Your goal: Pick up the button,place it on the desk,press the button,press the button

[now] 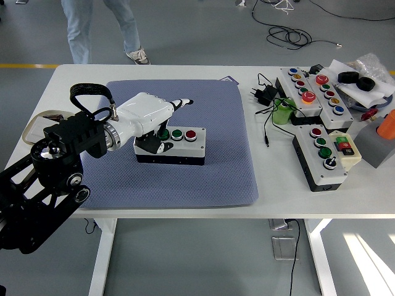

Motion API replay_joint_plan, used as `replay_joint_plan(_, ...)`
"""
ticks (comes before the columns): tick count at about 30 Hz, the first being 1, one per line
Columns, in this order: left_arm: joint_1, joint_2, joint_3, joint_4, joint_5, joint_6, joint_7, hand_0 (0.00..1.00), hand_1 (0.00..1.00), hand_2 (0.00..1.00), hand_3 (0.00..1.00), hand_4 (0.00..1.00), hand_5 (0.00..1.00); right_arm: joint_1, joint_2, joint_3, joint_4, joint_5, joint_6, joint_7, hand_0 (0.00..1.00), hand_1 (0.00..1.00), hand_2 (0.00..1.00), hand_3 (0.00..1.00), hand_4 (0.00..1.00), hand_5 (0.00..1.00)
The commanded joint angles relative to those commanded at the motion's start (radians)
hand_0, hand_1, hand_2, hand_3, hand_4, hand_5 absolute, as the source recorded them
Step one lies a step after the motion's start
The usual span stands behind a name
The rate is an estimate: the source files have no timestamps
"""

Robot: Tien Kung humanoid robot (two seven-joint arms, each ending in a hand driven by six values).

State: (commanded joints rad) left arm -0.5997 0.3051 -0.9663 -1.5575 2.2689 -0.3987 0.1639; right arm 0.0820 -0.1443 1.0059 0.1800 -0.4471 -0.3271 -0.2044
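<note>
A white button box (185,148) with a black base lies on the blue mat (210,176) in the middle of the table. Its top shows two green buttons and one red button (191,134). My left hand (162,121), white with a black arm, is over the box's left end. One finger stretches out toward the far right, the others are curled down and hold nothing. The thumb (150,145) hangs down at the box's left end, covering that part. The right arm is out of view.
Three more button boxes (308,92) (321,157) lie at the right with a green cup (282,113), a black adapter (265,94) and cables. A grey box (373,147) and an orange object (387,123) are at the right edge. A bowl (32,128) sits at the left. A person's legs (92,31) stand beyond the table.
</note>
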Motion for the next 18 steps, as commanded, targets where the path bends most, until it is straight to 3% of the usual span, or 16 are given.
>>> replay_joint_plan(6, 0.000, -0.001, 0.004, 0.017, 0.000, -0.064, 0.019, 0.117, 0.039, 0.075, 0.910, 0.554, 0.002, -0.002, 0.000, 0.001, 0.000, 0.000, -0.001, -0.001, 0.787, 0.797, 0.817, 0.751, 0.412, 0.479)
replay_joint_plan(18, -0.013, 0.001, 0.023, 0.066, 0.000, -0.105, 0.019, 0.133, 0.048, 0.079, 0.905, 0.554, 0.002, 0.002, 0.001, -0.001, 0.000, 0.004, 0.000, 0.001, 0.787, 0.797, 0.817, 0.751, 0.412, 0.479)
